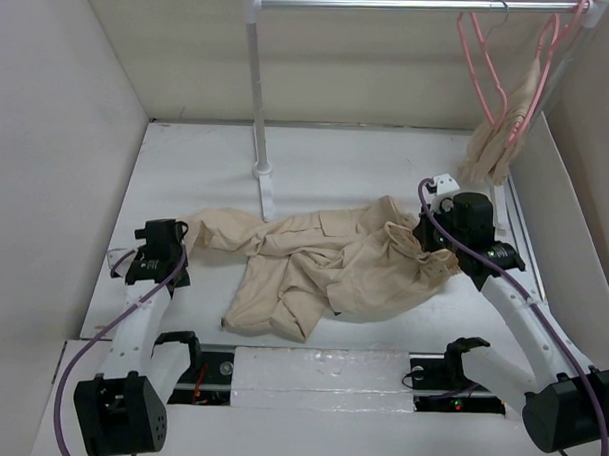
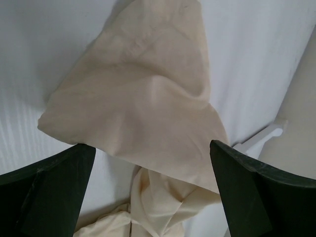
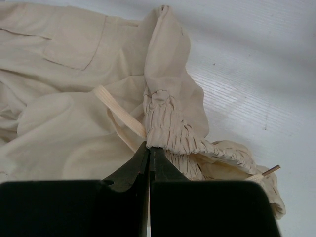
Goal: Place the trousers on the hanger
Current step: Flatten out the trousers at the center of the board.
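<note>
Across the table (image 1: 317, 158) the trousers (image 1: 313, 258) lie sprawled, your right gripper (image 3: 148, 148) pinched on their gathered waistband (image 3: 170, 131), likely to raise it toward the hanger (image 1: 489, 91) on the rail (image 1: 392, 5), while your left gripper (image 2: 153, 163) hangs spread above a leg end (image 2: 133, 98).

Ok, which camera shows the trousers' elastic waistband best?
Right wrist: the trousers fill it, gathered waistband pinched in the shut right claw. Top external shows only a bunched lump; left wrist just a leg end.
</note>
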You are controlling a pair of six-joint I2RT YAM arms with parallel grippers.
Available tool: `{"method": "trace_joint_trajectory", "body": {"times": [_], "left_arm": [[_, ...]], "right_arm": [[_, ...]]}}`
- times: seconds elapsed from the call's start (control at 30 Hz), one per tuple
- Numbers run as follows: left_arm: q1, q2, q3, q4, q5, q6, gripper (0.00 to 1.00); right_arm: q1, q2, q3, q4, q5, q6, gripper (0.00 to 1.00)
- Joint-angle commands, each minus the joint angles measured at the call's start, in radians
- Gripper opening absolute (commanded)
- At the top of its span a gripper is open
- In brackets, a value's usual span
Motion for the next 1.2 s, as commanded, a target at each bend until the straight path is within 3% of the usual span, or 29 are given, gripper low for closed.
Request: {"method": "trace_joint_trajectory", "body": {"times": [0.0, 0.1, 0.13, 0.2, 0.23, 0.3, 0.37, 0.4, 0.47, 0.5, 0.6, 0.77, 0.93, 1.0, 1.17], "left_arm": [[0.009, 0.003, 0.041, 0.069, -0.046, -0.019, 0.97], [0.009, 0.055, 0.031, 0.075, -0.012, -0.024, 0.82], [0.009, 0.061, 0.028, 0.078, -0.008, -0.019, 0.66], [0.009, 0.069, 0.020, 0.092, -0.018, -0.001, 0.46], [0.009, 0.067, 0.021, 0.093, -0.035, 0.017, 0.24], [0.009, 0.070, 0.069, 0.105, -0.050, 0.066, 0.03], [0.009, 0.092, 0.142, 0.110, -0.080, 0.179, 0.00], [0.009, 0.151, 0.329, 0.087, -0.095, 0.264, 0.00], [0.009, 0.181, 0.412, 0.073, -0.110, 0.353, 0.00], [0.009, 0.228, 0.577, 0.032, -0.121, 0.390, 0.00], [0.009, 0.273, 0.824, -0.017, -0.129, 0.490, 0.00], [0.009, 0.242, 0.975, 0.027, -0.097, 0.562, 0.00], [0.009, 0.333, 1.279, -0.068, -0.069, 0.616, 0.00], [0.009, 0.321, 1.333, -0.077, -0.089, 0.637, 0.00], [0.009, 0.238, 1.296, -0.089, -0.170, 0.721, 0.00]], "right_arm": [[0.017, -0.019, -0.021, 0.000, -0.041, -0.034, 0.00], [0.017, -0.015, -0.022, 0.011, -0.041, -0.037, 0.00], [0.017, -0.010, -0.009, 0.009, -0.044, -0.037, 0.00], [0.017, -0.007, 0.007, -0.006, -0.039, -0.037, 0.00], [0.017, -0.010, 0.022, -0.014, -0.031, -0.039, 0.00], [0.017, -0.019, 0.040, -0.037, -0.010, -0.042, 0.00], [0.017, -0.021, 0.083, -0.057, -0.002, -0.043, 0.00], [0.017, -0.015, 0.137, -0.084, -0.011, -0.045, 0.00], [0.017, -0.012, 0.204, -0.109, -0.019, -0.045, 0.00], [0.017, -0.007, 0.240, -0.118, -0.033, -0.042, 0.00], [0.017, -0.021, 0.372, -0.153, -0.045, -0.037, 0.00], [0.017, -0.039, 0.577, -0.199, -0.025, -0.028, 0.00], [0.017, -0.042, 0.734, -0.241, -0.024, -0.005, 0.00], [0.028, -0.093, 0.735, -0.241, -0.039, 0.001, 0.00], [0.037, -0.231, 0.720, -0.310, 0.004, 0.007, 0.00]]}}
